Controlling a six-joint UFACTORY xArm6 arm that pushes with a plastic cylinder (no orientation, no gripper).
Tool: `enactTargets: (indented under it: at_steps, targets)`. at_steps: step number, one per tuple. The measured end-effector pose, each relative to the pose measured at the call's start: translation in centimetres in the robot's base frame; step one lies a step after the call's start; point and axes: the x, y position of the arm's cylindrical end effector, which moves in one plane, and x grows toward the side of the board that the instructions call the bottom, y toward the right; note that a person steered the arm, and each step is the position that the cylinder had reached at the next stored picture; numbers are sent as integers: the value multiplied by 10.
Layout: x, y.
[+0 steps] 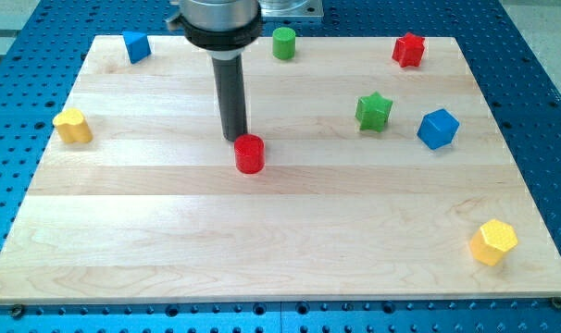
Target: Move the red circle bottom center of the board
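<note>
While my tip point(234, 138), which had no gripper, stood just far-left of the red circle point(249, 154), the push nearward seemingly remained ahead.

Pale matt wooden board point(290, 240) on a blue perforated metal table point(540, 111).

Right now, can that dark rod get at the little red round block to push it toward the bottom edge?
Probably yes. My tip sits just above and left of the red circle, about touching it, with nothing between them and bare board below.
</note>
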Motion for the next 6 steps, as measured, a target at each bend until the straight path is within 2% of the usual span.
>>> enactTargets:
  at_steps: [1,2,3,4,6]
  targets:
    - [64,-9]
    - [33,-35]
    - [7,-5]
    - [9,35]
    - [78,24]
